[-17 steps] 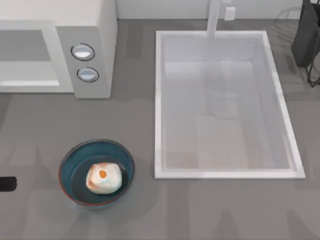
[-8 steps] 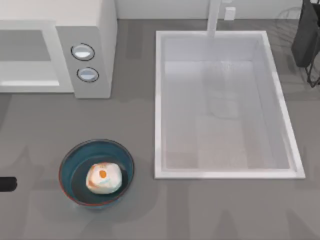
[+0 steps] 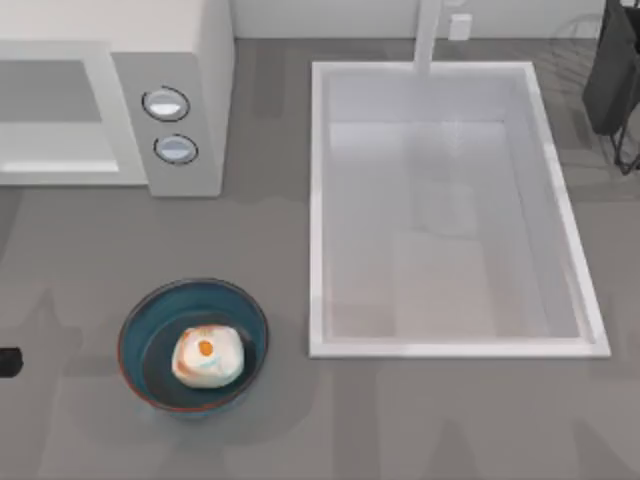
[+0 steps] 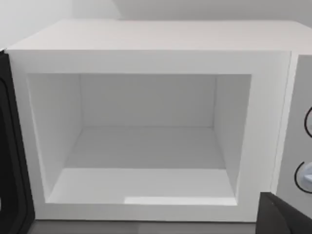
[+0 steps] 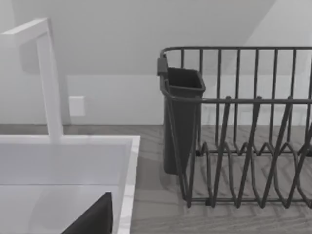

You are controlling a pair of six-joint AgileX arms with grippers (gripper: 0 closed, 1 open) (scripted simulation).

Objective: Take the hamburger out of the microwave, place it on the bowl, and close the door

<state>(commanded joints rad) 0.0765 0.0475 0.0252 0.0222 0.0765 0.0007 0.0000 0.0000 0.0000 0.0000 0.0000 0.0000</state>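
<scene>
One step of the three looks left: the hamburger already sits inside the bowl, which stands on the table toward the top view's left front, while the microwave at the back left has its cavity open and bare in the left wrist view. The door shows in that view as a dark panel edge beside the cavity's opening, swung out at the hinge side; how far it is swung I cannot tell.

A dark tip of the left arm sits at the table's left edge in the top view, level with the bowl and well apart from it. Whether the left gripper is open or closed I cannot tell; the same goes for the right gripper, whose arm appears parked by the sink and the dish rack.

What the coming move turns on: the door lies beyond the left arm, toward the back left, with its long axis level, so the left arm is clearly nearer and would have to push the panel's free edge across toward the dials.
</scene>
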